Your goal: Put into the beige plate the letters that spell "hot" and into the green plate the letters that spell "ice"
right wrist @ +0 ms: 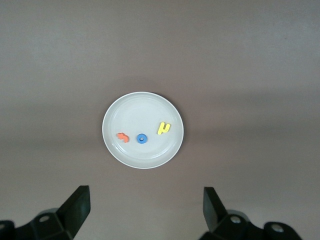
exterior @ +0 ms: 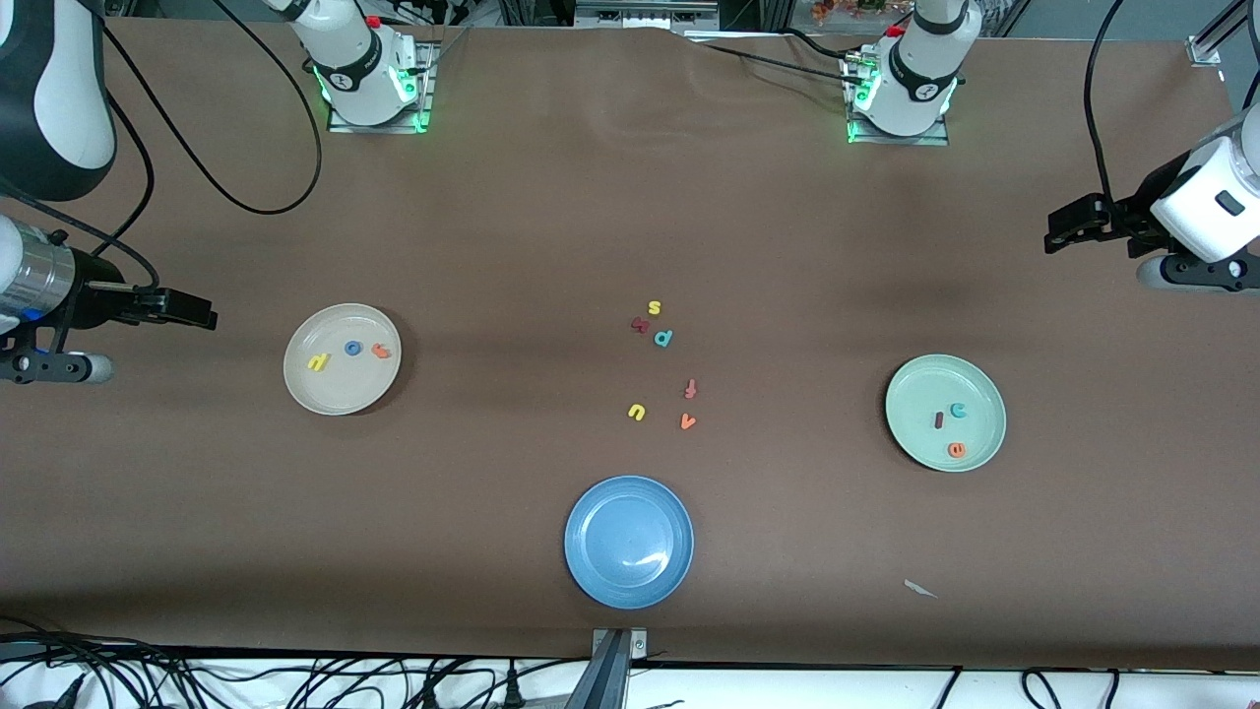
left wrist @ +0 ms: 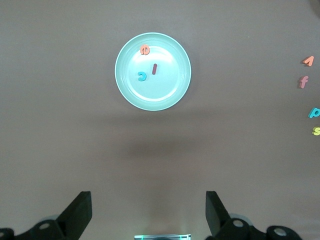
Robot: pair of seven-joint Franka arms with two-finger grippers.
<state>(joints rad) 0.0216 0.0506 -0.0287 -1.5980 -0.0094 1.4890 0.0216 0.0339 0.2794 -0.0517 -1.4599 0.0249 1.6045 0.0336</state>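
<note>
The beige plate sits on the brown tabletop toward the right arm's end. In it lie the yellow h, the blue o and the orange t, spaced in a row. The green plate sits toward the left arm's end and holds the dark red i, the teal c and the orange e.

Both words look sorted, so the step in hand seems to be parking the arms. The right claw hangs in the air at its end of the tabletop, beside the beige plate, fingers spread wide and empty. The left claw hangs at its own end, also wide and empty.

Doing this well means keeping both claws high and clear of the plates, leaving the spare letters, a loose group mid-tabletop, and the blue plate untouched.
</note>
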